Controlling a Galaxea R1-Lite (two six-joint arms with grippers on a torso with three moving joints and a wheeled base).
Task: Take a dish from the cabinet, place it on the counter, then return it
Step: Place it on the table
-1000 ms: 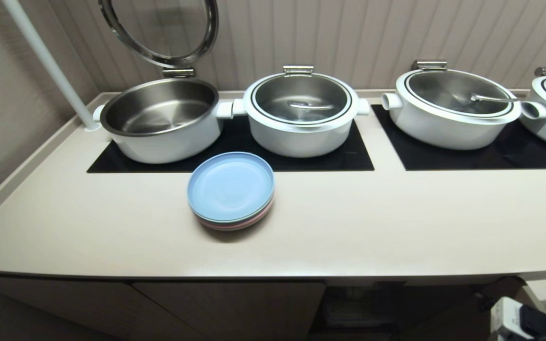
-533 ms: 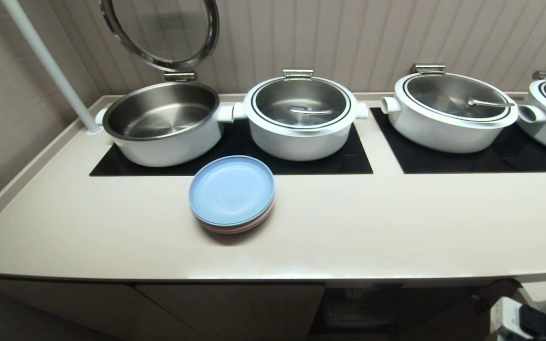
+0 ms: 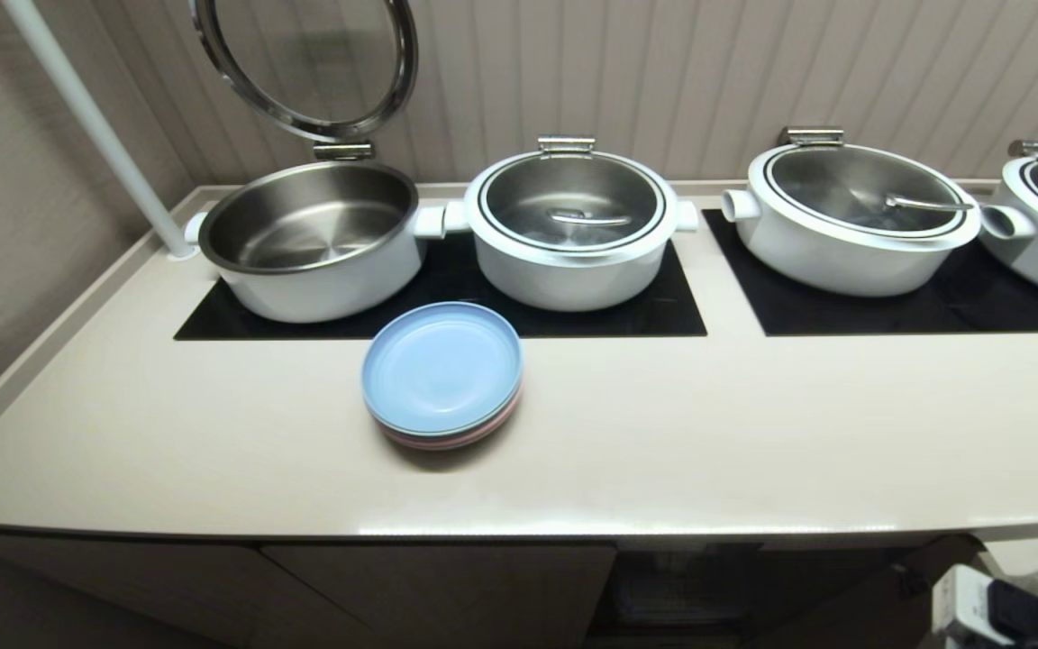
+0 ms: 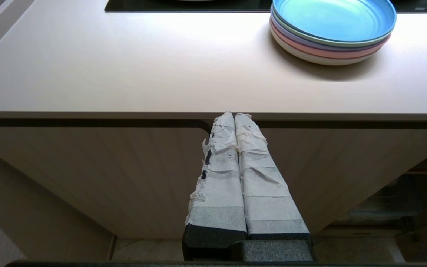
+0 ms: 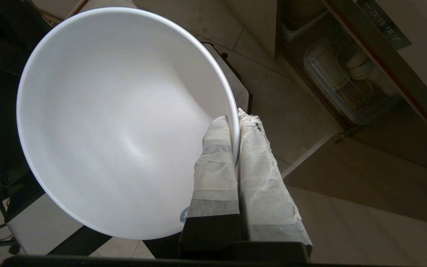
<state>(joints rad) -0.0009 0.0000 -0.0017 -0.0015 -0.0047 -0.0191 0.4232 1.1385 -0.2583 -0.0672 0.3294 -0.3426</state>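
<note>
White and round, the dish (image 5: 117,122) hangs in the right gripper (image 5: 234,122). The two taped fingers (image 5: 213,163) pinch its rim, one inside the dish and one outside. The dish is tipped on its side, with its hollow facing the wrist camera. It is down below the tabletop (image 3: 663,433), over the tiled floor (image 5: 272,96) in front of the cabinet (image 5: 347,74). The dish is not on the tabletop.

The cabinet is open near the dish. A clear box (image 5: 350,89) sits inside it on the shelf, with white things in it that are too blurry to name. A red edge runs along the shelf, and a small black label (image 5: 384,23) with white marks is stuck above it.

The left gripper (image 4: 234,118) hangs in front of a closed cabinet door (image 4: 124,174), just under the tabletop's front edge. Its taped fingers press together with nothing between them.

On the tabletop, a stack of plates (image 3: 441,374) with a blue one on top sits near the front of a black glass panel (image 3: 447,306). Behind the plates, four white pots stand in a row on the black panels. The pot (image 3: 307,239) furthest from the dish has its lid (image 3: 303,63) tipped up.
</note>
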